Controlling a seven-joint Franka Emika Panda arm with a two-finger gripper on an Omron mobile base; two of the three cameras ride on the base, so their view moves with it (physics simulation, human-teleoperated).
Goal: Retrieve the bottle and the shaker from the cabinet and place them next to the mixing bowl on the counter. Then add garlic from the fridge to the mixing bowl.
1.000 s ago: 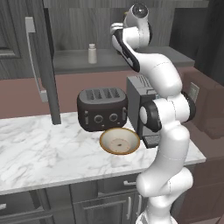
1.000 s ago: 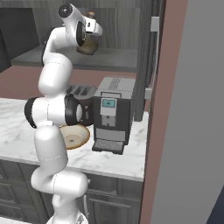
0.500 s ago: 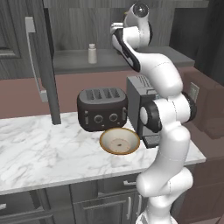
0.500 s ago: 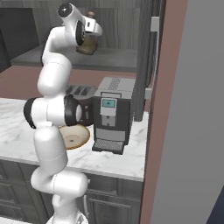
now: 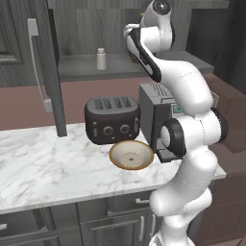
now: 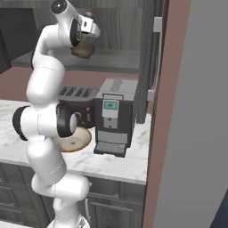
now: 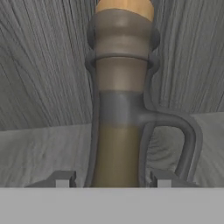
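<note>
A brown bottle (image 7: 119, 100) with a tan cap and a looped side handle stands upright between my fingertips (image 7: 62, 179) in the hand view. My gripper (image 7: 110, 179) is shut on the bottle's upper body. From the right base view the bottle (image 6: 84, 48) hangs at my gripper (image 6: 87, 35), just above the cabinet shelf. The small white shaker (image 5: 101, 59) stands on the cabinet shelf (image 5: 81, 73), left of the arm. The tan mixing bowl (image 5: 131, 154) sits on the marble counter in front of the toaster, and it shows behind the arm (image 6: 75, 139).
A black toaster (image 5: 113, 120) and a dark coffee machine (image 5: 156, 115) stand behind the bowl. The open cabinet door (image 5: 48, 72) hangs to the left of the shelf. A tall brown panel (image 6: 196, 116) walls off the counter's right end.
</note>
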